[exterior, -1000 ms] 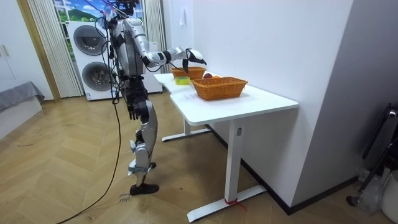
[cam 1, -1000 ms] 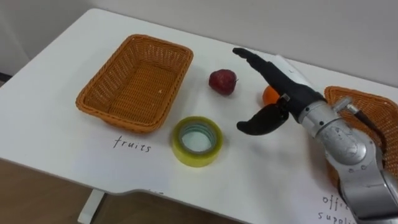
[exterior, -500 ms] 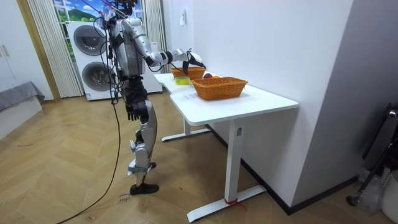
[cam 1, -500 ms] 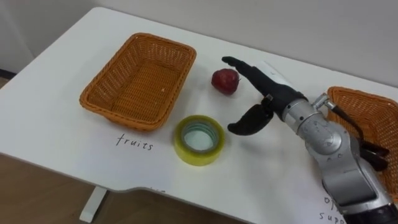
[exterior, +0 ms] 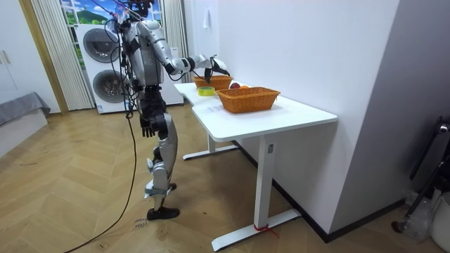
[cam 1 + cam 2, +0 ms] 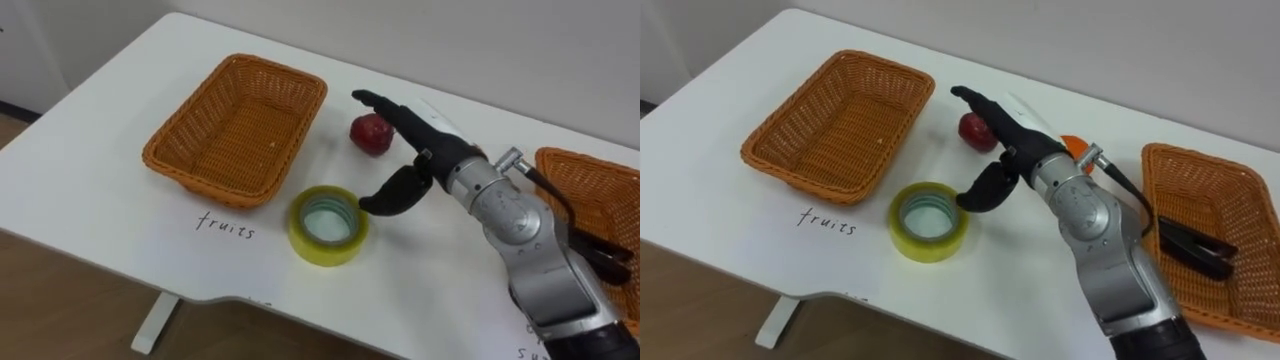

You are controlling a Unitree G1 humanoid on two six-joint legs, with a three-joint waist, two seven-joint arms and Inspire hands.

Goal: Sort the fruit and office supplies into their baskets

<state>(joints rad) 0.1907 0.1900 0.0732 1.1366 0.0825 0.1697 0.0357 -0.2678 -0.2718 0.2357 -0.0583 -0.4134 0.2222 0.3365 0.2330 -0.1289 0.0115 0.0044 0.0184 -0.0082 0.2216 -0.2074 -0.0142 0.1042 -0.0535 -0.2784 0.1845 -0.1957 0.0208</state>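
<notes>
My right hand (image 6: 432, 155) open, apple (image 6: 368, 134) just to its left
Fingers straight alongside it toward the tabletop's (image 6: 90, 190) far edge; thumb dips near the tape roll (image 6: 328, 226).

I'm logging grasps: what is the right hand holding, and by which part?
Nothing. The right hand is open, its fingers straight beside the apple and its thumb close to the tape; it grips neither.

Bright, even indoor light casts soft shadows on the white table (image 6: 80, 190).
</notes>
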